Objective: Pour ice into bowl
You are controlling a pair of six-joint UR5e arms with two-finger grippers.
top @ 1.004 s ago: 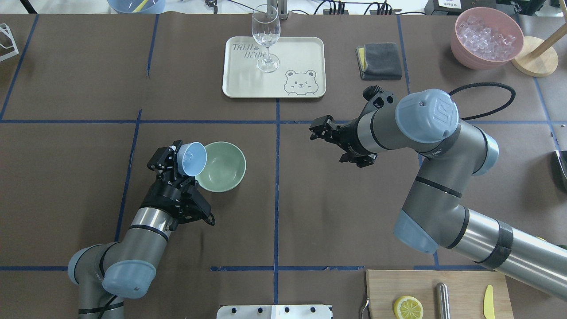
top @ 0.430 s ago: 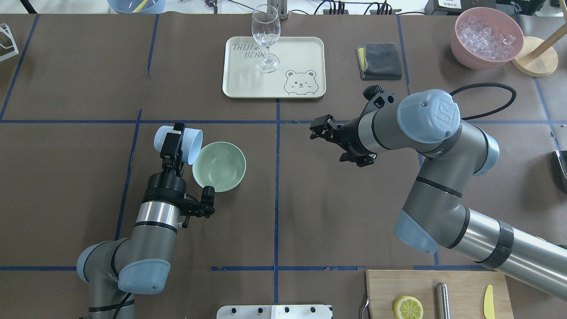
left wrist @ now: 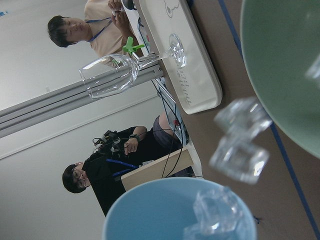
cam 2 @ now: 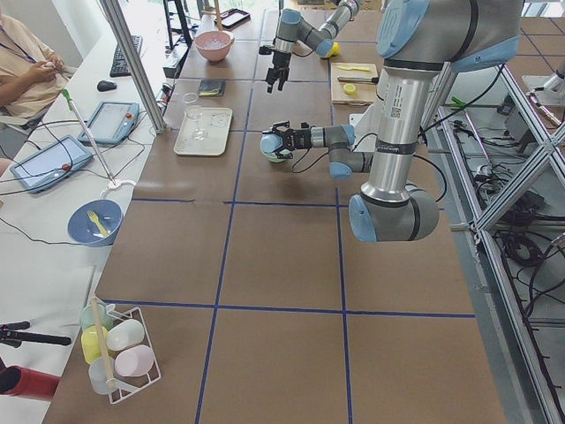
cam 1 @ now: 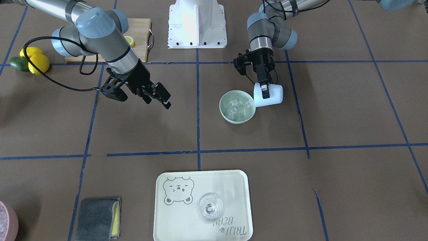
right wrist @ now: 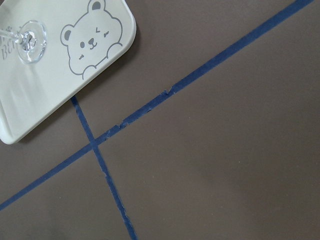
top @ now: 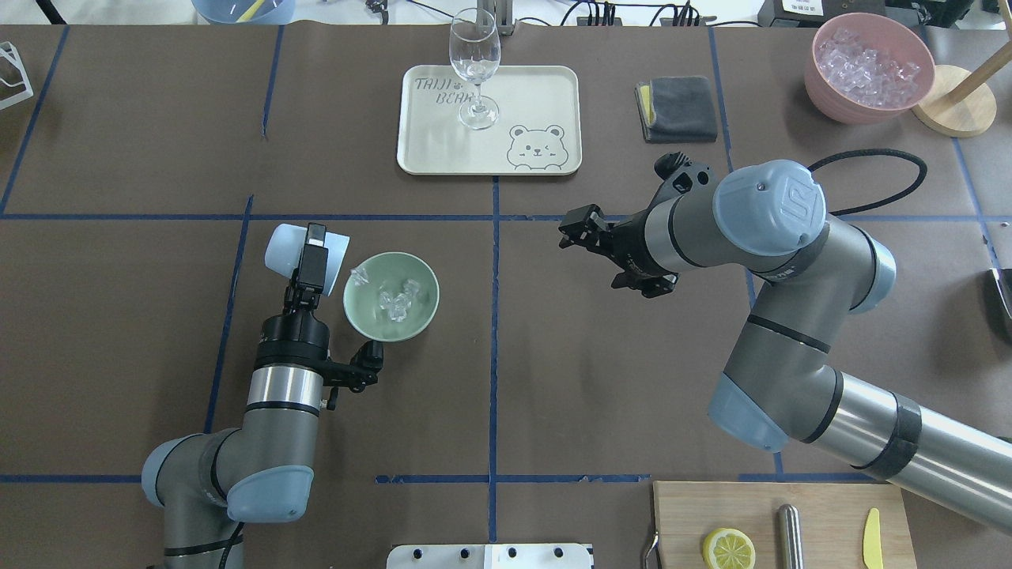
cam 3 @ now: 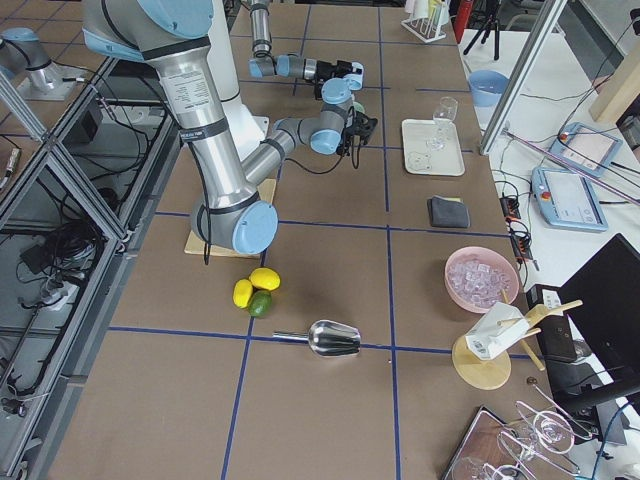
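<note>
In the overhead view, the left gripper (top: 314, 261) is clamped across the blue cup (top: 283, 246), which lies tipped on its side with its mouth at the near rim of the bowl (top: 421, 314). Whether cup and rim touch cannot be told. The bowl stands on the table (top: 142, 158) just to the right of the cup. The ice (top: 393, 302) lies mostly in a loose cluster on the bowl's floor, with one cube apart near the rim on the cup side. The front-facing view shows the same cubes spread across the bowl's inside.

Only the left wrist camera shows the pour itself. One cube sits at the cup's lip, and two more hang in the air between the lip and the green rim.

Further right, well apart from the bowl, the right gripper (top: 571, 229) hangs above bare table with its fingers apart. Its own wrist camera shows none of that, only brown table, blue tape lines, a corner of the tray (right wrist: 30, 100) and the foot of the wine glass (right wrist: 34, 41).
</note>
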